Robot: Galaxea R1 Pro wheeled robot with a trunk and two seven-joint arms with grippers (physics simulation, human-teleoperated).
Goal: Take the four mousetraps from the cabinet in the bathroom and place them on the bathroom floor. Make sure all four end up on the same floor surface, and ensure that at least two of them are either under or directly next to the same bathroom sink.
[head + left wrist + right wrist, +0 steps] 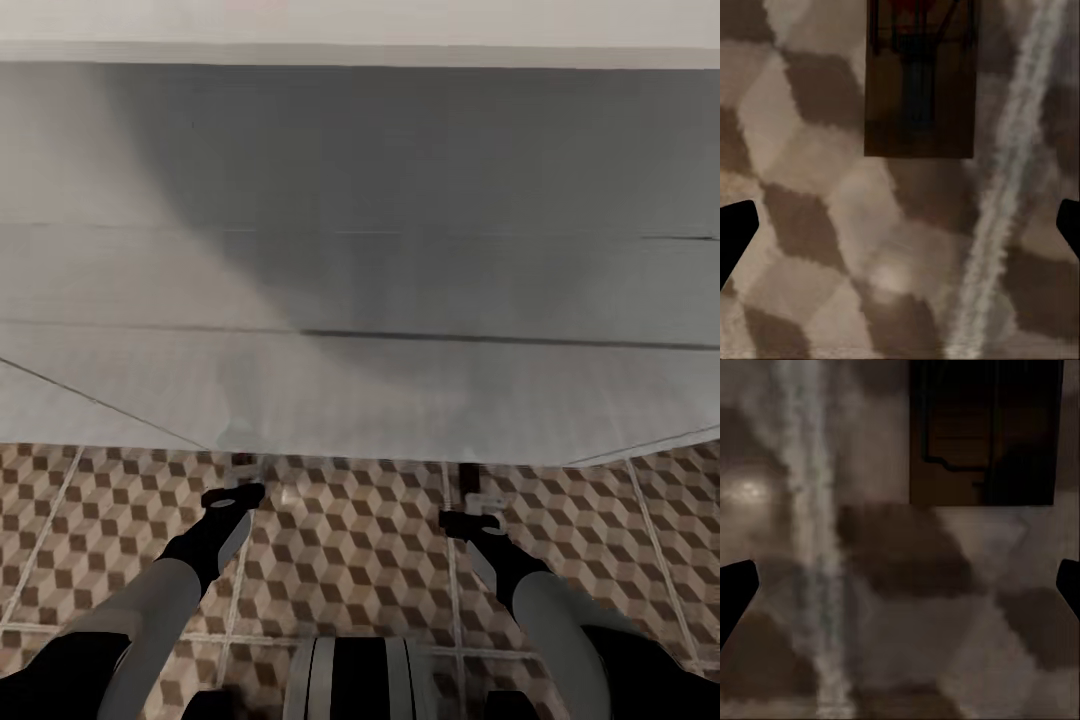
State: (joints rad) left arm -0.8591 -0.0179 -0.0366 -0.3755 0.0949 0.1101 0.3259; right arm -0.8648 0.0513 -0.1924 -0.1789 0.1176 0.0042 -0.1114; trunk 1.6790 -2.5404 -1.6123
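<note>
Mousetraps (919, 79) (984, 435) lie flat on the bathroom floor (350, 560) by the sink (360, 300), ahead of each released, empty claw: left (235, 497), right (472, 518).

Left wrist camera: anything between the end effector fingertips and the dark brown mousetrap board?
Nothing: only bare cube-patterned floor tile and a pale grout line separate the left end effector from the mousetrap.

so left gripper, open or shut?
Open: the left gripper shows its dark fingertips far apart, nothing between them, a mousetrap flat on the floor ahead.
</note>
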